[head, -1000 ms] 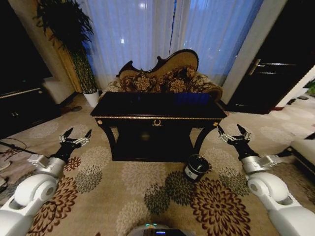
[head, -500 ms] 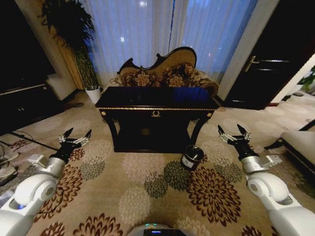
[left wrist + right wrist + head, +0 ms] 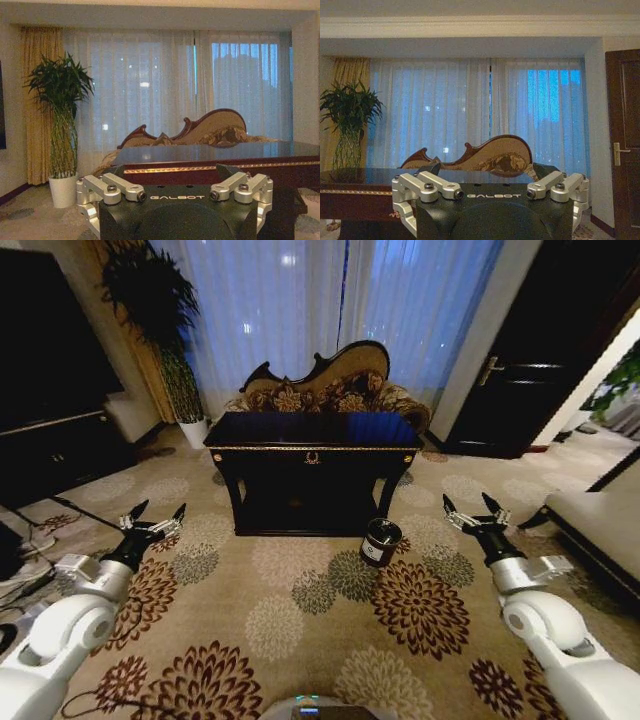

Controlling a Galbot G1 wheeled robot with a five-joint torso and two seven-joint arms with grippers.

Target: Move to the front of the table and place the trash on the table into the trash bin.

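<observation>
The table (image 3: 312, 440) stands in the upper middle of the frame, its dark top hard to read. The trash bin (image 3: 380, 541) sits on the carpet (image 3: 300, 610) near its front right leg, contents not visible. The left gripper (image 3: 153, 514) and right gripper (image 3: 474, 507) hover low at the sides, fingers apart.

dim room | blue backlight through curtains (image 3: 330, 310) | head view edges bowed

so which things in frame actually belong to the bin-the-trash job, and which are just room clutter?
Job:
table
trash bin, on the carpet by the table's front right leg
left gripper, open, held low
right gripper, open, held low
No trash can be made out on the tabletop from here.

Clutter:
sofa
potted plant
curtains
door
</observation>
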